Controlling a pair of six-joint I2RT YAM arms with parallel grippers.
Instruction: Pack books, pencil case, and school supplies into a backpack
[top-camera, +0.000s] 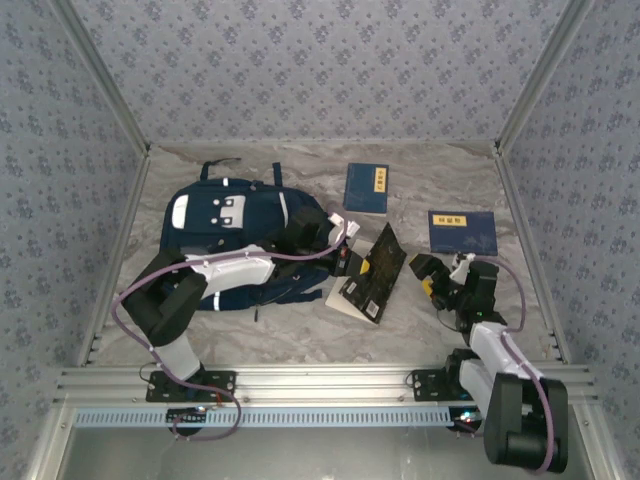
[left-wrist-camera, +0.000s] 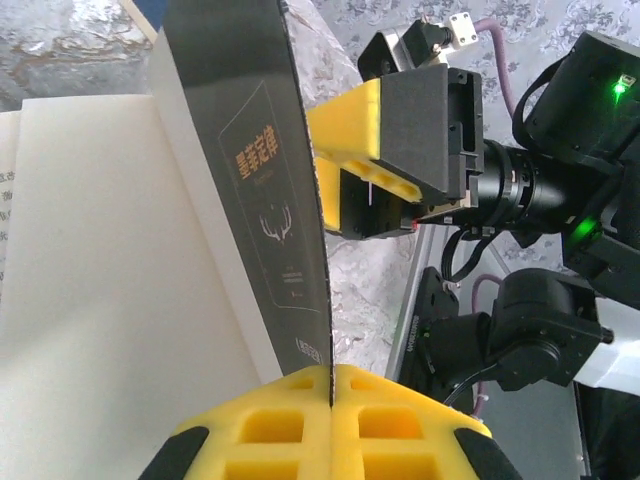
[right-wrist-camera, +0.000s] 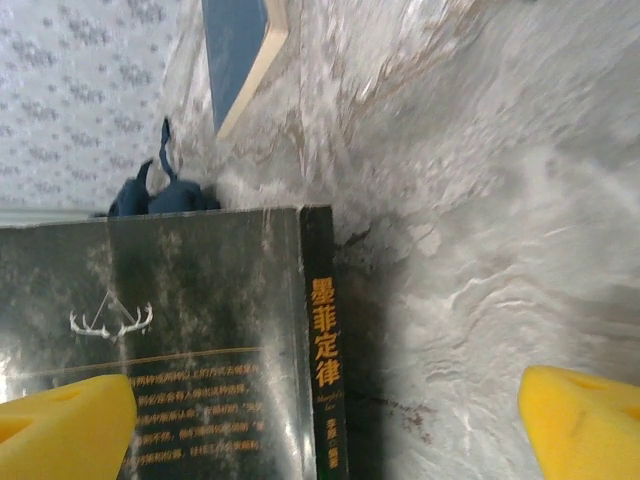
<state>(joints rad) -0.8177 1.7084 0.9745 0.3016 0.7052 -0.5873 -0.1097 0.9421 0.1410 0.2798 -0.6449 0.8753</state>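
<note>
marble table (top-camera: 410, 200), cover pinched

left gripper (left-wrist-camera: 330, 385) clamps the thin cover of the black book (top-camera: 372, 272); floppy, so the spine side seems a firmer hold. right gripper (top-camera: 428, 275) gapes just beside it. backpack (top-camera: 225, 225) lies beyond, at left.

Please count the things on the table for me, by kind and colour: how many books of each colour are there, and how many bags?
navy books: 2
black book: 1
navy backpack: 1
Total: 4
</note>
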